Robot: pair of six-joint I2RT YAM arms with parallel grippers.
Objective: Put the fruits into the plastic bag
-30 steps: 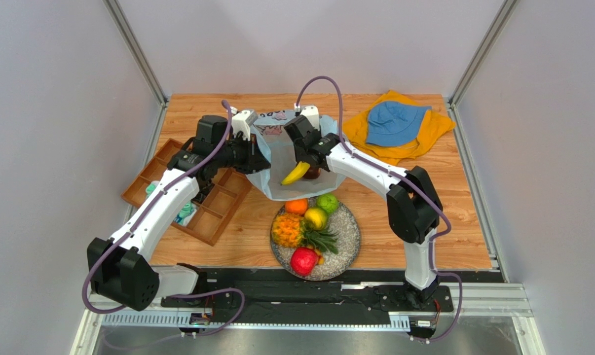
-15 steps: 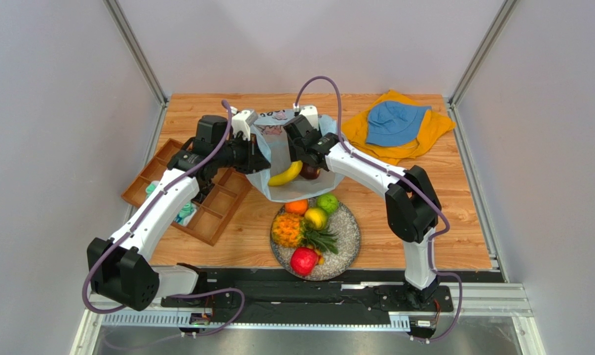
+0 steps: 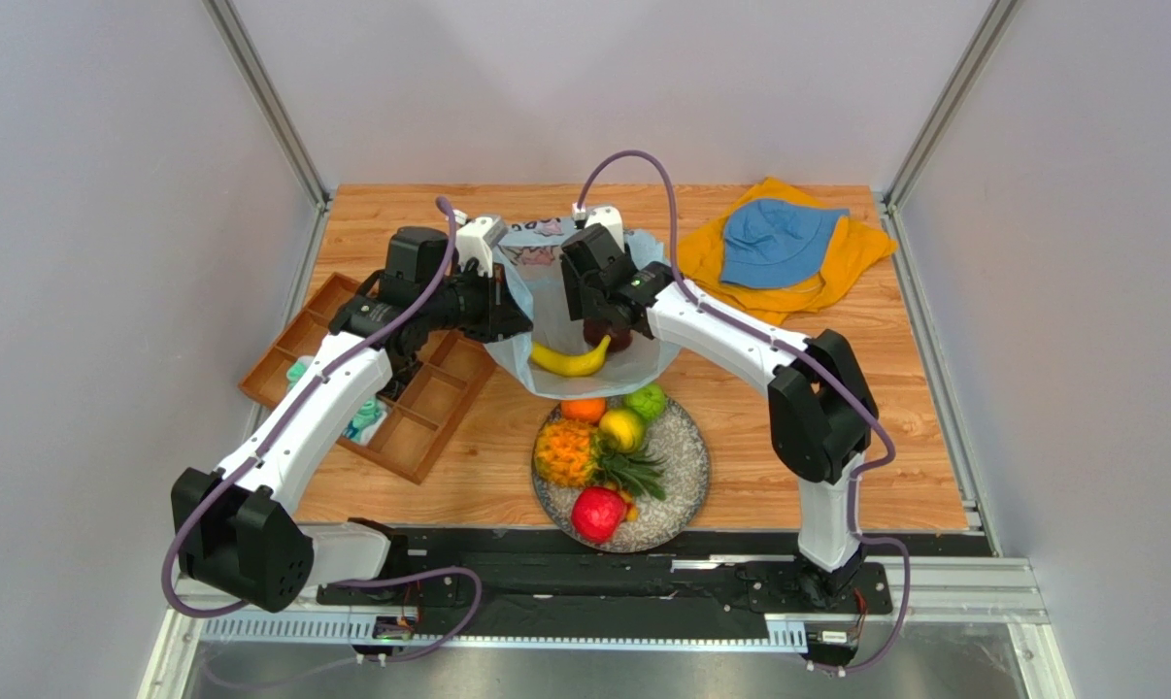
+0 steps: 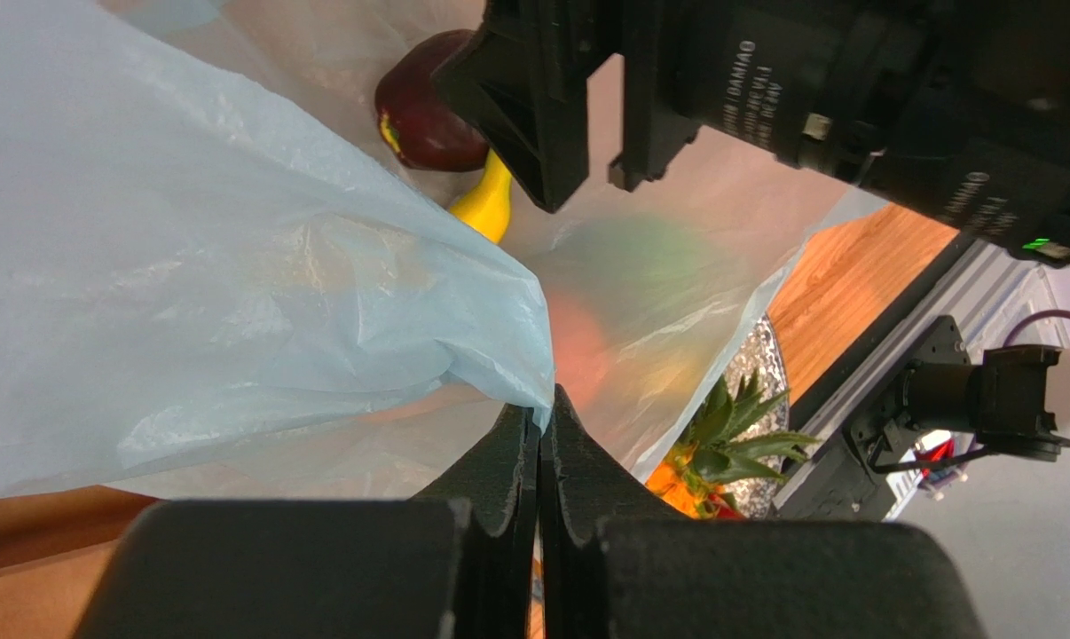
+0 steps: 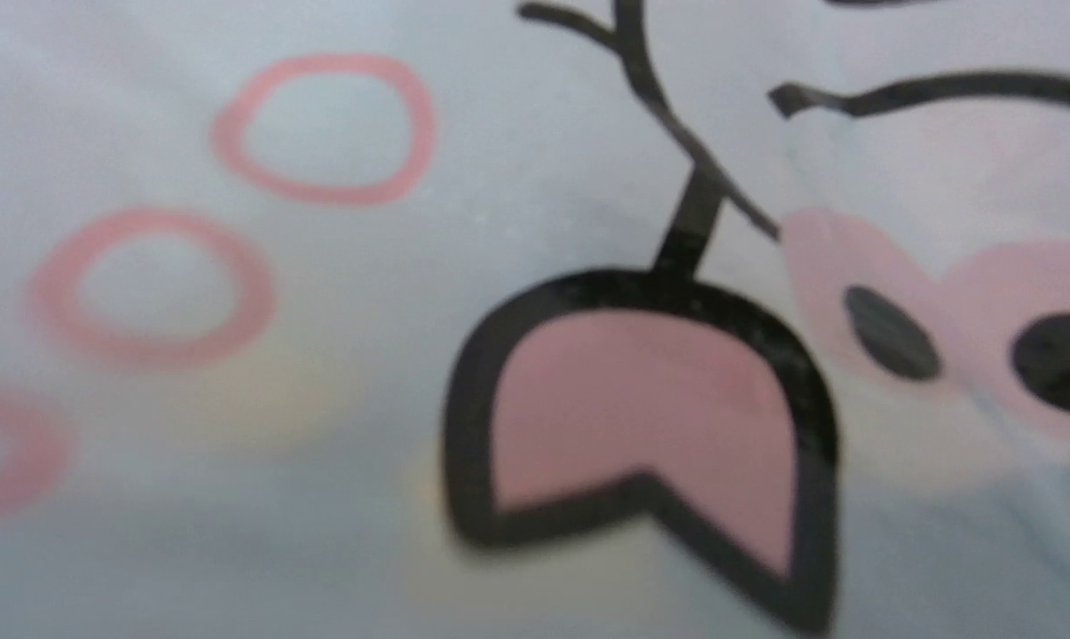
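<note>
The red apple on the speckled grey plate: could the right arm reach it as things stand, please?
Probably yes: the red apple lies uncovered at the near edge of the plate, and the right gripper is open and empty.

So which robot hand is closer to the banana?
Right. The right gripper hangs just above the banana; the left gripper pinches the plastic bag off to one side.

A robotics lab cell: pale grey panel walls (image 3: 110, 219) on aluminium posts (image 3: 266, 102) enclose a light wooden tabletop (image 3: 898, 437), with two white-and-black robot arms (image 3: 307, 415) bolted to a black rail (image 3: 621, 583) at its near edge.
</note>
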